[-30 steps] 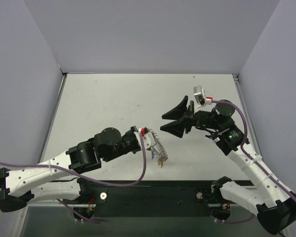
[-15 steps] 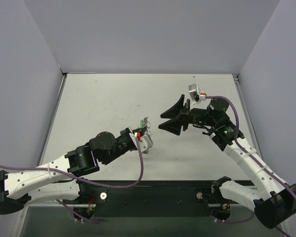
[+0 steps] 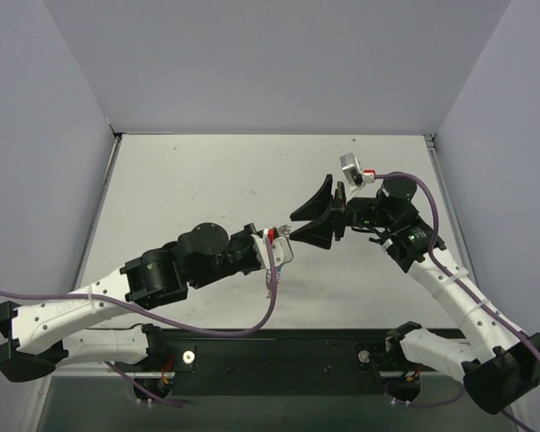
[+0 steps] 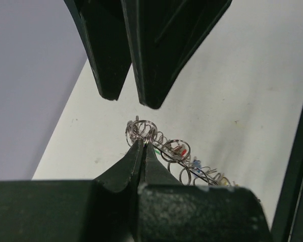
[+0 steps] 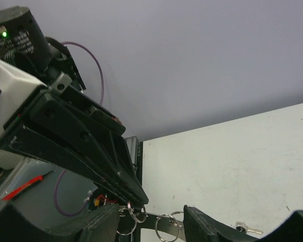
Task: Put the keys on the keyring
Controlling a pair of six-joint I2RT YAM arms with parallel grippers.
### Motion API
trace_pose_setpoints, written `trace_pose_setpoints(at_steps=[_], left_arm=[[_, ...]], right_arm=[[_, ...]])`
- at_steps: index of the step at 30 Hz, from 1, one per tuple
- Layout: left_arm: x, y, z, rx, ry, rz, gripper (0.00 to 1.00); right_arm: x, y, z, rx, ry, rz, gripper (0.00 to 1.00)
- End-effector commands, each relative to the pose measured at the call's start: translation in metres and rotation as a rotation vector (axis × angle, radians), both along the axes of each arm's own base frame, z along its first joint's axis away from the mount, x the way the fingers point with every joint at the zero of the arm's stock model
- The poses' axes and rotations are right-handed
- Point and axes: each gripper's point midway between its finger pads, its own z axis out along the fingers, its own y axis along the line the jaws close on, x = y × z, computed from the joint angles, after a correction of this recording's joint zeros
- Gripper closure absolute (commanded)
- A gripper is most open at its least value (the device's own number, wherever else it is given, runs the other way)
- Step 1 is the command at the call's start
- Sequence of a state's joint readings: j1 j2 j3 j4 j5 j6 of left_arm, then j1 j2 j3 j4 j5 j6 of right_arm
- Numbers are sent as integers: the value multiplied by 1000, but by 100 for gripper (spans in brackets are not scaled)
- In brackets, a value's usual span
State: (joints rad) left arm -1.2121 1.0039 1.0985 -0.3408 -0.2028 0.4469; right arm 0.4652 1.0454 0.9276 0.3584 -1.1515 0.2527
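Observation:
My left gripper [image 4: 141, 144] is shut on the rim of the silvery keyring [image 4: 185, 164], which it holds up in the air. Several small split rings and keys [image 4: 180, 150] with red, green, blue and yellow heads hang along the keyring. In the top view the left gripper [image 3: 282, 238] points its tip into the gap of my right gripper [image 3: 295, 227], which is open. In the right wrist view the keyring [image 5: 162, 219] lies between the right gripper's [image 5: 151, 216] spread fingers without touching them.
The white table [image 3: 207, 180] is walled in by grey panels on three sides. A black rail [image 3: 279, 346] runs along the near edge, above the arm bases. Both arms meet just right of the table's middle.
The left gripper kept the keyring up in the air, and now holds it between the right gripper's fingers. The right gripper shifted slightly left.

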Motion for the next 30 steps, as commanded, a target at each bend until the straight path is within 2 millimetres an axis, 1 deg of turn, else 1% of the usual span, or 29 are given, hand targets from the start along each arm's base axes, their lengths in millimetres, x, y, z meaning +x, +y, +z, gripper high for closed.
trace_pose_setpoints(at_steps=[1,2,3,5,6,12,14,20,26,30], left_arm=[[-22,-7,41,-72,110,-85,100],[-25,-8,51,-91,118,-100,100],[-32,-13,51,-93,145,-139,100],[-37,-13,56,-102,162,-158,100],[-41,-14,57,-106,174,-179,100],[-49,-14,59,-107,217,-206,100],[-51,-16,59,-110,223,-215,100],[-51,-18,60,-125,234,-212,100],[-50,-19,59,-131,241,-205,100],[-49,-21,61,-139,241,-207,100]], right_arm=[[-26,4,24,-2,-164,103,48],[-26,4,24,-15,-171,83,48],[-31,5,16,-50,-149,90,48],[-36,6,17,-59,-187,87,50],[-38,5,17,-59,-187,89,50],[-50,1,24,-42,-211,95,53],[-53,1,24,-41,-211,103,56],[-62,2,23,-45,-199,135,59],[-63,3,18,-57,-183,143,62],[-62,5,14,-66,-171,147,67]])
